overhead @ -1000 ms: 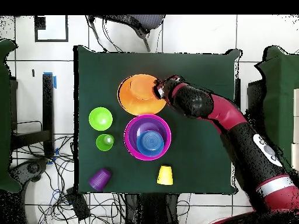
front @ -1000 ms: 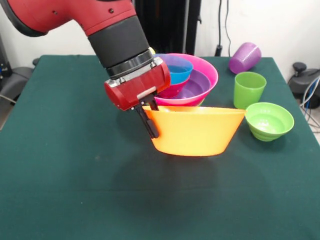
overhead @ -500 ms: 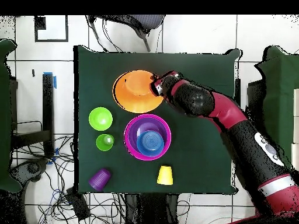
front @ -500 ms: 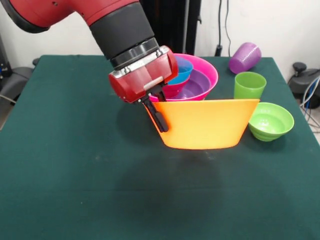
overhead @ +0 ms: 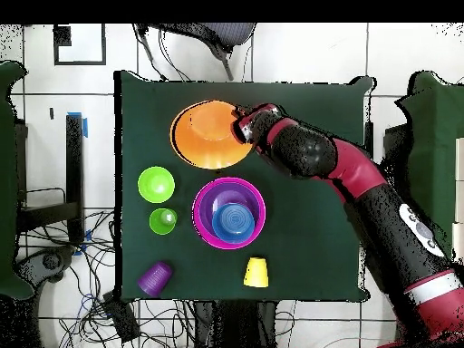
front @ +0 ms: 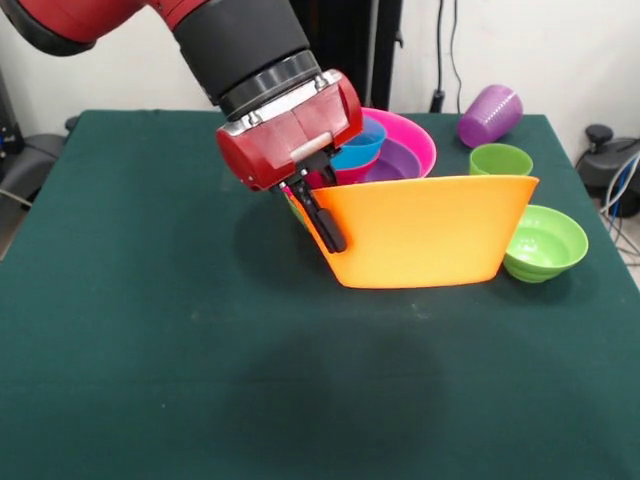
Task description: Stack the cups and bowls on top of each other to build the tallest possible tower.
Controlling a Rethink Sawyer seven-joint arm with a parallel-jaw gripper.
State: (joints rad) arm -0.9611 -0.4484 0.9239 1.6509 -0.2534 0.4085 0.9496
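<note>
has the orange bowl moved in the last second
Yes. Held by the gripper, the orange bowl has risen: in the front view its rim now hides most of the upright green cup, which showed whole before.

The gripper (front: 322, 215) has risen, carrying the orange bowl (front: 425, 235) clamped by its rim; the bowl hangs higher off the table (front: 150, 330) than a second ago. Seen from the front, it now hides more of the green cup (front: 500, 158) beyond it. From overhead, gripper (overhead: 242, 127) and bowl (overhead: 208, 134) have shifted away from the pink stack (overhead: 229, 214).
</note>
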